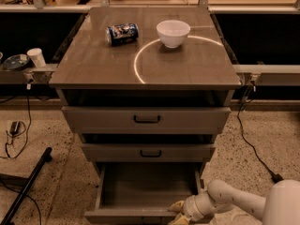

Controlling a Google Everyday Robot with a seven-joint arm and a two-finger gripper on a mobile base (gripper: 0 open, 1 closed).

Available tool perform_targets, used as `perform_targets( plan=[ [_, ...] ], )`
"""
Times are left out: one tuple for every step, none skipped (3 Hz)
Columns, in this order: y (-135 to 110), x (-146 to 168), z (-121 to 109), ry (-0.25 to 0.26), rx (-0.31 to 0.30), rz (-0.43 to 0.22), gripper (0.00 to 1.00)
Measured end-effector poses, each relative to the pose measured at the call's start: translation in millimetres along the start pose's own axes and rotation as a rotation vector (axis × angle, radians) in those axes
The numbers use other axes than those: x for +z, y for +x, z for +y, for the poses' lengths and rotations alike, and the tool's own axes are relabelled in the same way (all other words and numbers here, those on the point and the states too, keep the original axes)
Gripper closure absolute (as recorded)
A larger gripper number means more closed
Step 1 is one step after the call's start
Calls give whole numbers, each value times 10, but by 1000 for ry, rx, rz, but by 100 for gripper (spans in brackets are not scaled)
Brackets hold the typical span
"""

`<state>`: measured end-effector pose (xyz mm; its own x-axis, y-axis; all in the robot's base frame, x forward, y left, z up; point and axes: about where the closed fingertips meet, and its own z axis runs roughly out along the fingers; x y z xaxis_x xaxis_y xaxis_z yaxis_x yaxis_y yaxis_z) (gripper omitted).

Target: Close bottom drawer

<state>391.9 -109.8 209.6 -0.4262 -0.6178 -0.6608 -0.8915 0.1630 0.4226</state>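
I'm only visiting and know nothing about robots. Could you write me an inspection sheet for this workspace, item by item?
Surface: cabinet top, grey-brown, glossy, with a curved light reflection.
Job's things: bottom drawer pulled out, plain grey interior showing.
Clutter: can lying on its side; white bowl upright to its right, apart from it.
Grippers: gripper at the bottom drawer's front right corner.
Cables: black cable trailing over the floor on the right; thinner cables on the left.
Surroundings: paper cup on the left ledge; black pole on the speckled floor.
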Motion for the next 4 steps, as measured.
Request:
perform_targets(
  plan=[
    [0,0,0,0,0,0,73],
    [0,0,0,0,0,0,96],
    [0,1,1,0,0,0,100],
    [0,1,1,0,0,0,100]
  ],
)
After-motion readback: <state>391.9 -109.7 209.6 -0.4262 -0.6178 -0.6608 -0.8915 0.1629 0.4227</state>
